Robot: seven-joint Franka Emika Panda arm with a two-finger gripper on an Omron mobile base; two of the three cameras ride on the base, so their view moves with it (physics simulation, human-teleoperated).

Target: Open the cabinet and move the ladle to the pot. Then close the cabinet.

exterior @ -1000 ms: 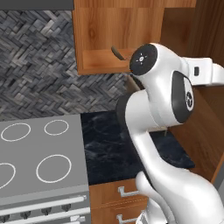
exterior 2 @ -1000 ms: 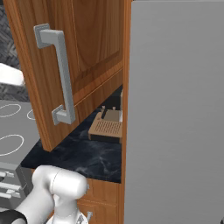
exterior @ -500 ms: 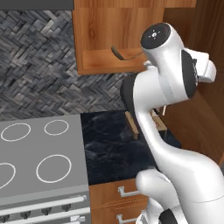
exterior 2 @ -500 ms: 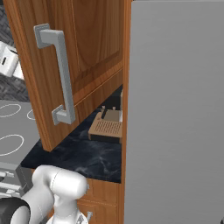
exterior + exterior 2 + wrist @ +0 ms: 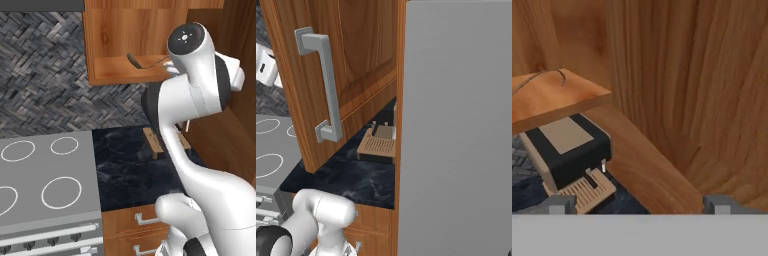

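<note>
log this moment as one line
cabinet: door open | ladle: on cabinet shelf, not held | gripper: open, empty, beside shelf | step: reach for ladle

Partly hidden and cropped things around the open wall cabinet

In the left base view the arm (image 5: pixel 192 95) covered the far end of the ladle (image 5: pixel 142 62) handle and part of the coffee machine (image 5: pixel 154 142) on the counter. The cabinet (image 5: pixel 351 60) door ran past the right base view's top edge, where it hid the shelf; the stove (image 5: pixel 268 150) was cut off at left.
</note>
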